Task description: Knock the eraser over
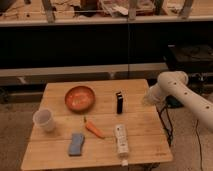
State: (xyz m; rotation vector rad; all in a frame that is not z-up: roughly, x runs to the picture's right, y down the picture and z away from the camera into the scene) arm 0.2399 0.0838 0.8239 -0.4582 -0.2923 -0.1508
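The eraser (120, 102) is a small black block standing upright on the wooden table (145, 135), right of the table's middle. My white arm comes in from the right, and its gripper end (149, 98) hangs at the table's right edge. It is about level with the eraser, a short way to its right, and apart from it.
An orange bowl (80, 98) sits left of the eraser. A white cup (45, 120) stands at the left edge. A carrot (94, 129), a flat blue sponge pad (76, 144) and a long white remote (121, 140) lie toward the front. Dark shelving runs behind the table.
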